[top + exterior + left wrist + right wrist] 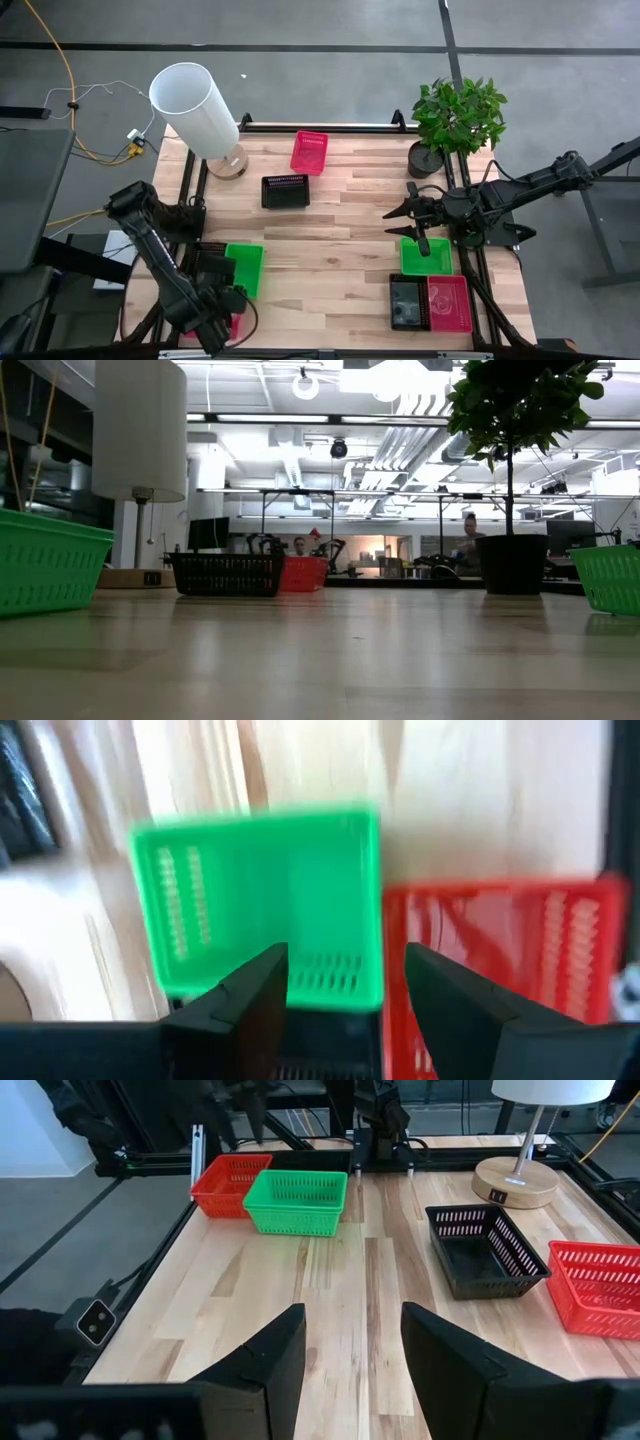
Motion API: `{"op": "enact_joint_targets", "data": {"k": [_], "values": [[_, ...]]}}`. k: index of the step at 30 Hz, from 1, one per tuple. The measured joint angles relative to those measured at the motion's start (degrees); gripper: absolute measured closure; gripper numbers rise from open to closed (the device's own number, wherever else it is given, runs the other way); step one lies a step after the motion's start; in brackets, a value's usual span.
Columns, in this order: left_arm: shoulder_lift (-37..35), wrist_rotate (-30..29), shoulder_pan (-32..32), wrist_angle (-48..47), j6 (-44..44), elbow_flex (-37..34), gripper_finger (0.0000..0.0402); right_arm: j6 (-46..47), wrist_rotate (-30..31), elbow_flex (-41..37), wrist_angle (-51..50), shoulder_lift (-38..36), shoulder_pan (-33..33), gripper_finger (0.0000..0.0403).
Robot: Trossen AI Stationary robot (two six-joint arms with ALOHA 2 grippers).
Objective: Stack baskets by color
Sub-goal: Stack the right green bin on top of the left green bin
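Observation:
At the near left, a green basket [243,268] [265,900] rests flat on the table beside a red basket [500,950] [228,1183]. My left gripper [345,990] [222,300] hangs open above their near ends, pointing steeply down and touching neither. A black basket [285,190] and a red basket [309,152] sit at the middle far side. At the near right stand a green basket [425,256], a black basket [408,302] and a red basket [450,303]. My right gripper [395,222] [350,1350] waits open above the table at the right.
A tall white lamp [195,110] stands at the far left and a potted plant [455,125] at the far right. Bare wood [340,260] lies between the two groups of baskets. People show in the room beyond the table.

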Motion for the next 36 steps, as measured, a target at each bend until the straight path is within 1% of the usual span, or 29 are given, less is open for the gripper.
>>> {"op": "enact_joint_targets", "data": {"k": [2,4,8,10,12,15,19,22,26,30,32,33,36], "values": [[0.0,-3.3,-0.1,0.6,1.1,1.9,0.0211,0.0,0.3,0.0,0.0,0.0,0.0,0.0249],[-0.2,-8.0,-0.9,2.5,2.8,2.4,0.0212,0.0,0.3,0.0,0.0,0.0,0.0,0.0249],[-1.6,-21.8,-3.1,7.5,7.6,0.5,0.0214,0.0,0.3,0.0,0.0,0.0,0.0,0.0249],[-3.4,-25.2,-3.0,9.0,8.6,-1.8,0.0215,0.0,0.3,0.0,0.0,0.0,0.0,0.0249],[-6.4,-27.6,-1.7,11.9,9.5,-5.5,0.0215,0.0,0.3,0.0,0.0,0.0,0.0,0.0249],[-12.6,-28.8,1.2,20.8,13.7,-13.2,0.0215,0.0,0.3,0.0,0.0,0.0,0.0,0.0249],[-23.0,-28.6,5.6,39.4,23.8,-26.1,0.0215,0.0,0.3,0.0,0.0,0.0,0.0,0.0249],[-30.8,-27.0,9.2,56.7,32.4,-36.7,0.0215,0.0,0.3,0.0,0.0,0.0,0.0,0.0249],[-40.5,-20.4,13.6,79.9,41.6,-50.5,0.0216,0.0,0.3,0.0,0.0,0.0,0.0,0.0249],[-48.3,-15.1,18.3,99.5,50.4,-61.4,0.0216,-1.6,0.4,0.0,0.0,0.0,0.0,0.0249],[-51.7,-11.8,21.6,105.8,53.8,-64.8,0.0216,-2.1,0.8,0.0,0.1,0.0,0.0,0.0249],[-53.4,-9.9,23.6,107.3,54.7,-65.9,0.0216,-2.1,1.3,0.0,0.3,0.0,0.0,0.0249],[-58.0,-3.5,30.2,107.3,55.2,-67.0,0.0216,-2.1,2.0,0.0,0.9,0.0,0.0,0.0249]]}}
